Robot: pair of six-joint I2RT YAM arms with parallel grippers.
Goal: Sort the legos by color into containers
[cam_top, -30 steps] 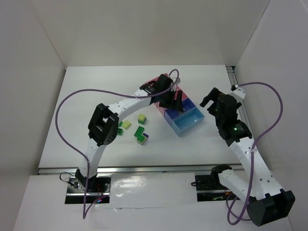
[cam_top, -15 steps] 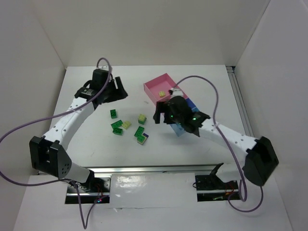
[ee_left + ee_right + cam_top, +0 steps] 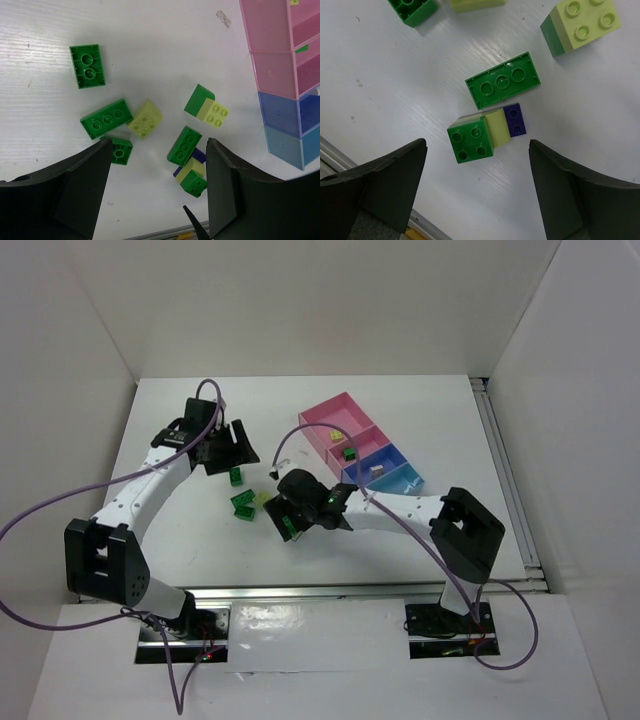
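Right end effector (image 3: 477,162) agape, studded plastic legos (image 3: 502,86), thin-walled rectangular containers (image 3: 266,26)

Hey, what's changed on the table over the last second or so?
The left end effector swung left, from over the trays to above the loose legos. The right end effector came in from the right, across the trays, and now hovers over the mixed-colour cluster. Both are open, holding nothing. Trays and visible loose legos stayed put.
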